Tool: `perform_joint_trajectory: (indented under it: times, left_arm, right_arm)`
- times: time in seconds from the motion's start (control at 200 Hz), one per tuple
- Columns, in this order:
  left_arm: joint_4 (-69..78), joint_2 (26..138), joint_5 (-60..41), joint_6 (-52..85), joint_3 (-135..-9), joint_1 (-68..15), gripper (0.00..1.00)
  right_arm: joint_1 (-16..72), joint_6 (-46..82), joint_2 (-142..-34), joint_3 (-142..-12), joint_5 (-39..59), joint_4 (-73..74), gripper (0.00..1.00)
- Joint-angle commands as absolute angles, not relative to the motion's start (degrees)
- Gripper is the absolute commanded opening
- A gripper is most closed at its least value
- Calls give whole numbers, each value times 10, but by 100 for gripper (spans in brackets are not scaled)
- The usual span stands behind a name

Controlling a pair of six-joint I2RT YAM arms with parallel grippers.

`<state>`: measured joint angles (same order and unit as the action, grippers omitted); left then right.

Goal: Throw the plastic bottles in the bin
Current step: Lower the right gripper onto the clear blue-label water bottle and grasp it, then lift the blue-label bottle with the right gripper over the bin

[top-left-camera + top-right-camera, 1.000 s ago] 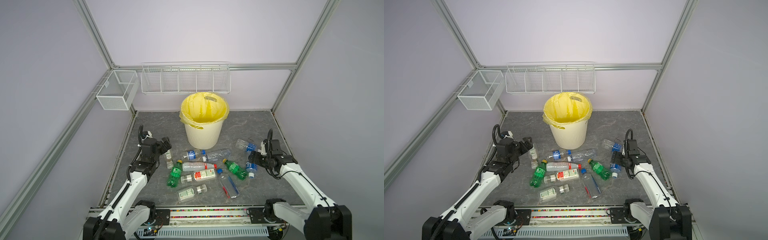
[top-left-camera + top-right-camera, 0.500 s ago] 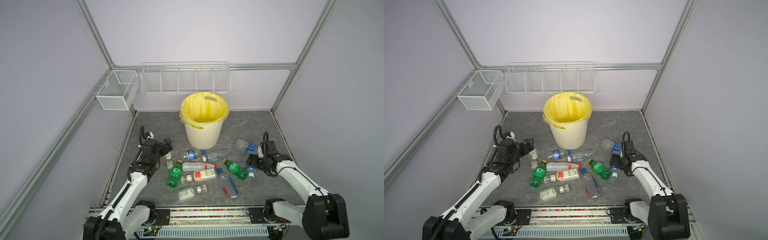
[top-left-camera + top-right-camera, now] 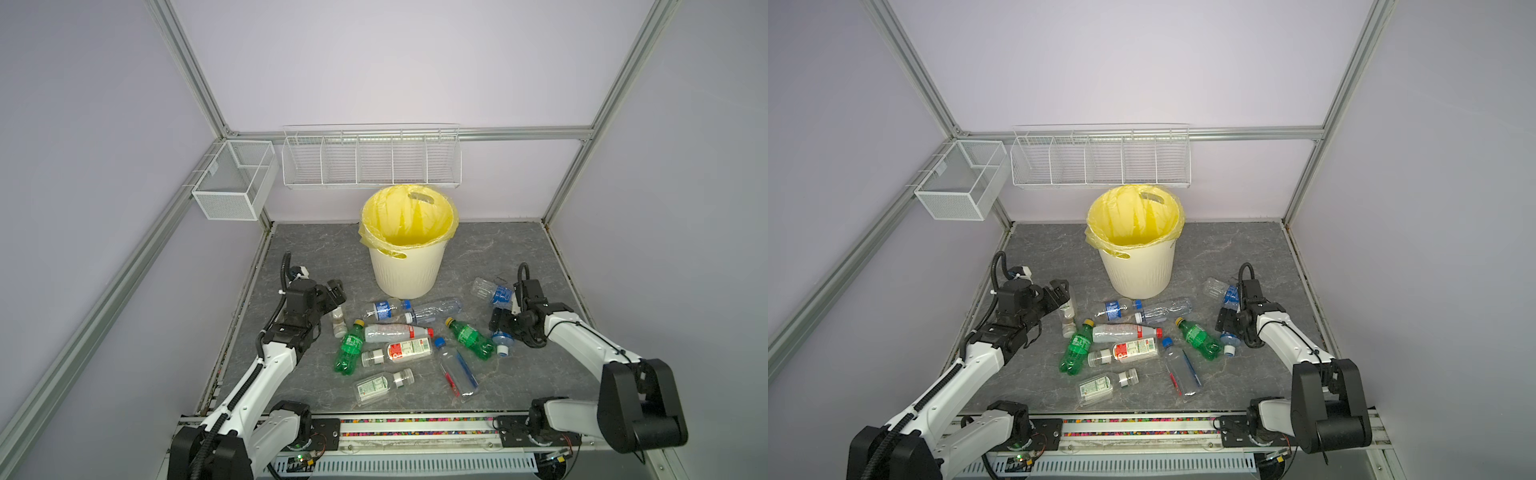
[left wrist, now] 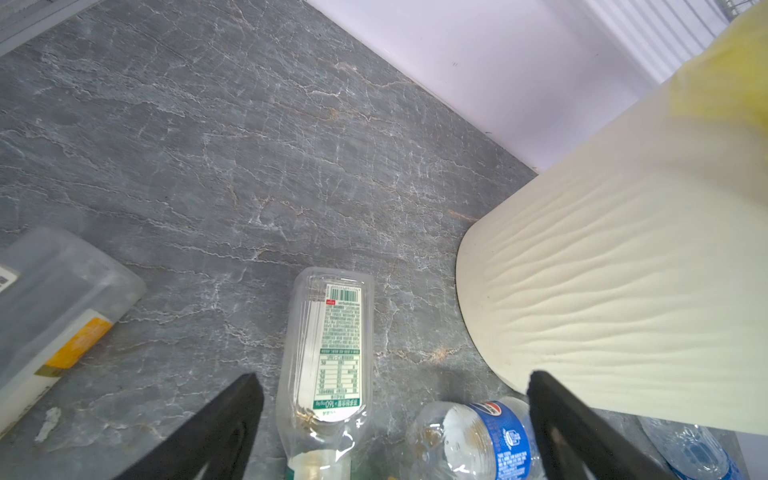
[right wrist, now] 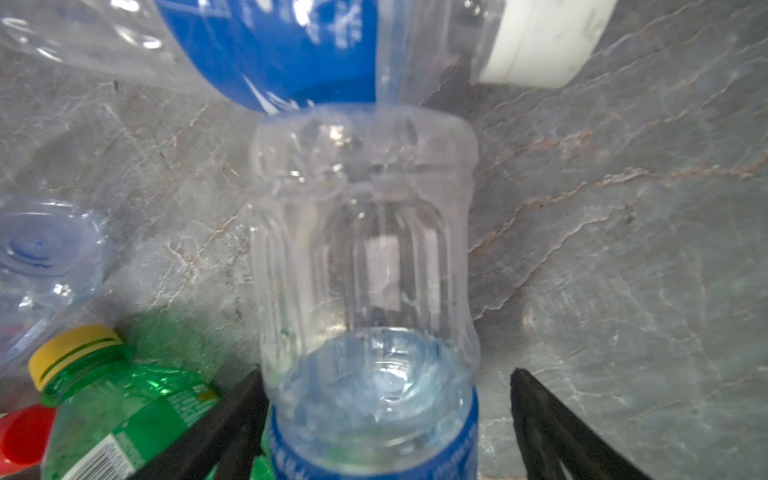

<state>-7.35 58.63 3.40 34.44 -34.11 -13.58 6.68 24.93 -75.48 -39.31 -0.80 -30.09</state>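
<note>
The cream bin (image 3: 403, 270) (image 3: 1138, 274) with its yellow liner stands at the back middle. In front of it several plastic bottles lie on the grey floor, two of them green (image 3: 349, 347) (image 3: 469, 338). My left gripper (image 3: 336, 292) (image 4: 392, 376) is open, well above a small clear bottle with a green-white label (image 4: 328, 353) and a blue-labelled one (image 4: 486, 436). My right gripper (image 3: 500, 328) (image 5: 386, 374) is open around a clear blue-labelled bottle (image 5: 361, 249) (image 3: 503, 343). One finger touches it and the other stands apart.
White wire baskets hang on the back wall (image 3: 372, 158) and at the left corner (image 3: 232, 183). Another blue-labelled bottle (image 3: 490, 291) lies just behind my right gripper. Walls close the floor on three sides, and the arms' base rail (image 3: 415, 428) runs along the front.
My right arm has dropped lower and drawn in around the blue-labelled bottle. My left arm has barely moved.
</note>
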Motion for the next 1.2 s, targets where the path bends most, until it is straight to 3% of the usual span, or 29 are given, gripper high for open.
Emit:
perform_joint_trajectory:
  times: [0.0,0.325,0.79,1.195]
  left_arm:
    - [-66,596,45,344,-337,-139,99]
    - [-86,597,76,333,-345,-138,99]
    - [-91,593,84,361,-346,-137,100]
    - [-90,597,71,369,-349,-137,99]
  right_arm:
    - [72,251,-762,-399,-10,-289,86]
    - [82,252,-725,-401,1,-315,62]
    - [86,257,-569,-408,-24,-397,61]
    - [86,235,-511,-457,-6,-412,60]
